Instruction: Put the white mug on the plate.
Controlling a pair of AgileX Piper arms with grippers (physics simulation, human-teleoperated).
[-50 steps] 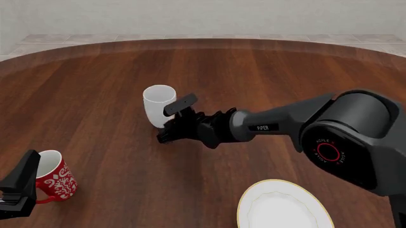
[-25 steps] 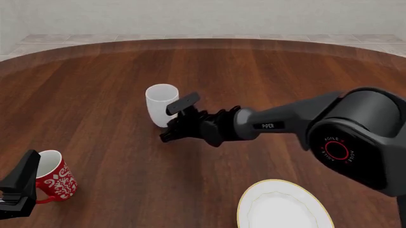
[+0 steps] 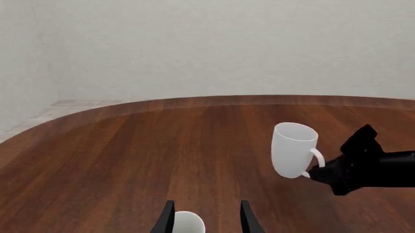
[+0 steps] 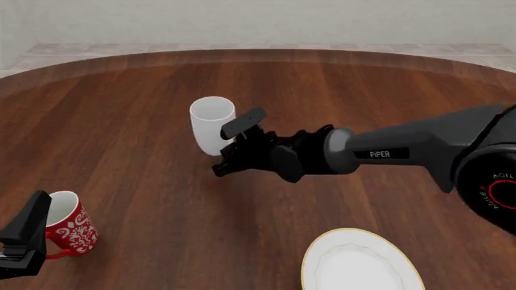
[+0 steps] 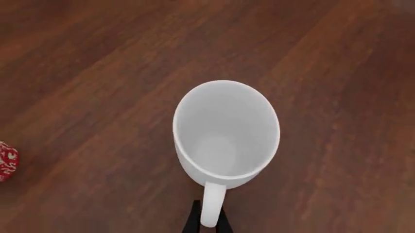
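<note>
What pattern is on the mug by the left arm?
The mug is red with a white floral pattern, white inside; the front view shows it best.

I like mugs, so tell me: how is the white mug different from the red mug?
The white mug is plain all over; the red mug has a white flower pattern. The white mug's handle is pinched in the right gripper; the red mug stands free on the table, beside the left gripper. In the front view, the white mug is farther out, the red mug near the left corner. Both are upright, with one handle.
</note>
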